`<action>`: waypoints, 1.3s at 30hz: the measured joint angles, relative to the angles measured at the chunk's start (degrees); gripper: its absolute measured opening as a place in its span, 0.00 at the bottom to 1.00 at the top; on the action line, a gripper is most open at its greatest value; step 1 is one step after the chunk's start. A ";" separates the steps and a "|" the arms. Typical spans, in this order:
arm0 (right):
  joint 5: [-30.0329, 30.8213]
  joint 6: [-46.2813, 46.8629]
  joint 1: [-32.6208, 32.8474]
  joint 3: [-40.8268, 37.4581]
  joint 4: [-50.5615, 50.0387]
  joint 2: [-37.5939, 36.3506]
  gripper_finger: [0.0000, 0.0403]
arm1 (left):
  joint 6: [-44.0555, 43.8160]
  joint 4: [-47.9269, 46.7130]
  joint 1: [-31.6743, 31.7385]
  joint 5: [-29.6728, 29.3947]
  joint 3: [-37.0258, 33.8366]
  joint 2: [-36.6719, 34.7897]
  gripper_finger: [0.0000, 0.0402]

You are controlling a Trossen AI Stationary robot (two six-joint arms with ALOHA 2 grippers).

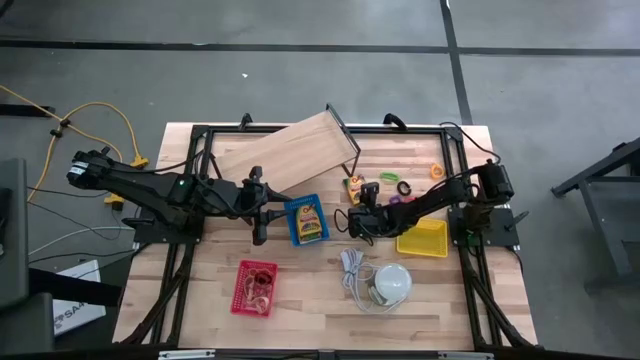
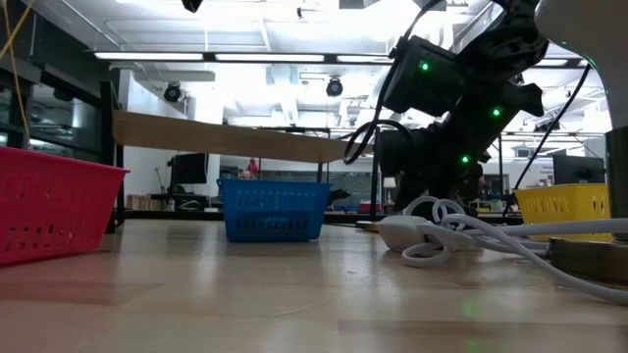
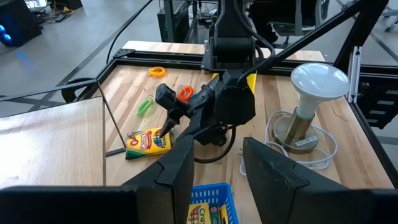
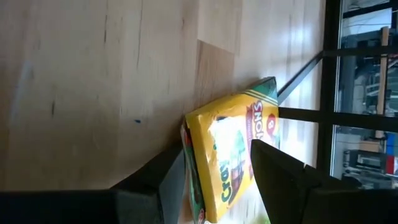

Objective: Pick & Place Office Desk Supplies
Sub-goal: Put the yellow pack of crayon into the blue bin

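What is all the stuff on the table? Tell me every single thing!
Crayon box: one loose, yellow and green, lying flat at the right gripper's fingertips; another sits in the blue basket.
Blue basket: one, middle of the table.
Red basket: one, near edge, tan rubber bands inside.
Yellow basket: one, right side.
Lamp: one, white dome with a white cord, beside the yellow basket.
Wooden board: one, tan, tilted at the back.
Small rings: several, orange, green, purple, back right.
Table: one, light wood.
Left gripper: open, beside the blue basket.
Right gripper: open, at the loose crayon box.
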 joint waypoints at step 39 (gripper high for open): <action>-1.90 -0.13 -1.79 -0.02 0.11 1.92 0.42 | 0.00 0.00 -0.02 0.00 0.00 0.00 0.33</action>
